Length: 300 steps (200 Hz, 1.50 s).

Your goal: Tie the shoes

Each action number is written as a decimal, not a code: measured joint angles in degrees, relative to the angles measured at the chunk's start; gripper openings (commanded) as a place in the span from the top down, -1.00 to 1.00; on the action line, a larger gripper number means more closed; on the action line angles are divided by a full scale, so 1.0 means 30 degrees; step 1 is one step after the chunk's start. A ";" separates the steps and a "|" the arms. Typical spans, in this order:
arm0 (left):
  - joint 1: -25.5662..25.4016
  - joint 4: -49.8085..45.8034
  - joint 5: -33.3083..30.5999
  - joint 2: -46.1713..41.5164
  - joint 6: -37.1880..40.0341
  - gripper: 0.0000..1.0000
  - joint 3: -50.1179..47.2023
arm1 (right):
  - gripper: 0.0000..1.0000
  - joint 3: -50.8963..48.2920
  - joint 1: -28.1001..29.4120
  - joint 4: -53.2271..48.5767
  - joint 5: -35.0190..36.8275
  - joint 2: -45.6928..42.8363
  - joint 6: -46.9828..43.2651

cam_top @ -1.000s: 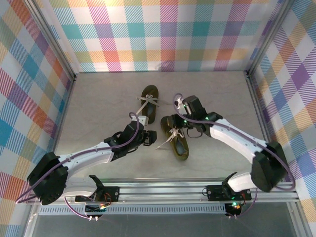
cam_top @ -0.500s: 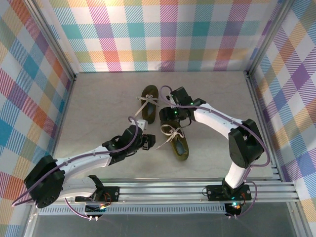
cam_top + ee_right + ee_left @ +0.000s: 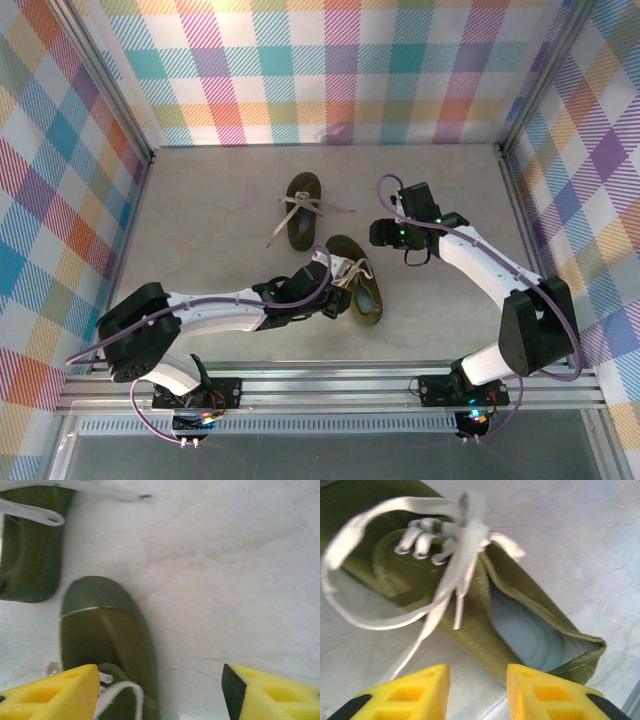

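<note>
The nearer shoe (image 3: 366, 300) is lying slantwise, toe pointing far-left. The left gripper (image 3: 477, 680) is hovering part-spread, and the right gripper (image 3: 160, 682) is gaping wide.

Walls: pastel plaid panels (image 3: 340, 60) on three sides, well beyond the jaws.
Floor: pale, faintly veined tabletop (image 3: 200, 230) beneath the jaws.
Frame: aluminium corner posts (image 3: 113, 90); rail (image 3: 340, 383) behind the jaws.
Light: bright, even, soft shadows.

Bright, even light — wrist views softly blurred
</note>
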 measured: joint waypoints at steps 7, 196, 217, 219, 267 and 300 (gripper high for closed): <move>-0.0066 -0.0015 -0.0015 0.0408 -0.0058 0.30 0.0328 | -0.31 -0.0342 -0.0131 0.0036 -0.0058 -0.0117 0.0051; 0.0831 -0.3366 -0.1195 0.2922 -0.1829 0.33 0.4218 | -0.31 -0.2033 -0.0131 0.1042 -0.0634 -0.1013 0.0131; 0.1093 -0.3599 -0.1319 0.2943 -0.1741 0.41 0.4437 | -0.31 -0.2033 -0.0131 0.1042 -0.0627 -0.1100 0.0131; 0.1122 -0.3599 -0.1319 0.2943 -0.1749 0.42 0.4437 | -0.31 -0.2033 -0.0131 0.1042 -0.0634 -0.1115 0.0131; 0.1260 -0.3570 -0.1035 0.3045 -0.1472 0.58 0.4437 | -0.31 -0.2033 -0.0146 0.1042 -0.0634 -0.1290 0.0131; 0.1260 -0.3147 -0.0583 0.2987 -0.1341 0.59 0.4211 | -0.31 -0.2062 -0.0146 0.1049 -0.0634 -0.1333 0.0138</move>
